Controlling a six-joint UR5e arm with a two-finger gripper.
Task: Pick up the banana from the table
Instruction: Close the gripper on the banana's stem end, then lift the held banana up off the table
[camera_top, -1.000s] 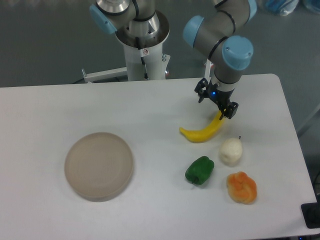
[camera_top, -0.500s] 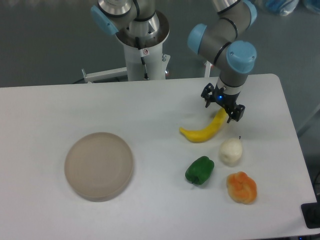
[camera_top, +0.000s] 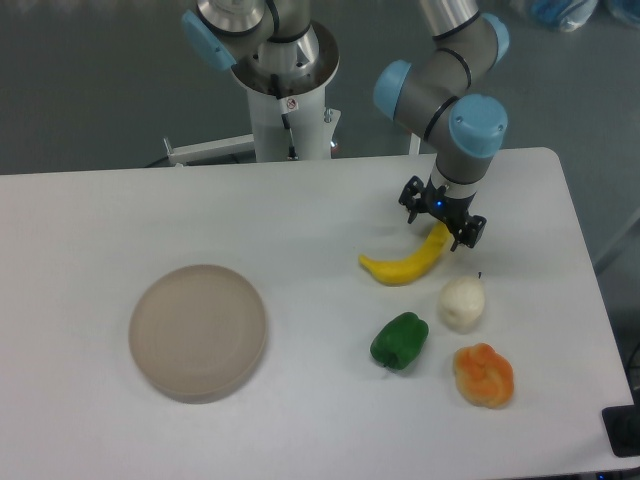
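The banana (camera_top: 407, 263) is smooth, bright yellow and curved, and lies on the white table (camera_top: 300, 230) right of centre. My gripper (camera_top: 442, 228) stands low over the banana's upper right end, its two black fingers spread on either side of that end. The jaws are open and hold nothing. The banana's far tip is partly hidden by the gripper.
A white pear-like fruit (camera_top: 462, 302), a green pepper (camera_top: 399, 340) and a lumpy orange item (camera_top: 484, 375) lie just in front of the banana. A round beige-grey plate (camera_top: 198, 331) sits at the left. The arm's base stands behind the table's far edge.
The gripper shifted slightly right and then back a little over the banana's upper end. The banana has stayed in place on the table.
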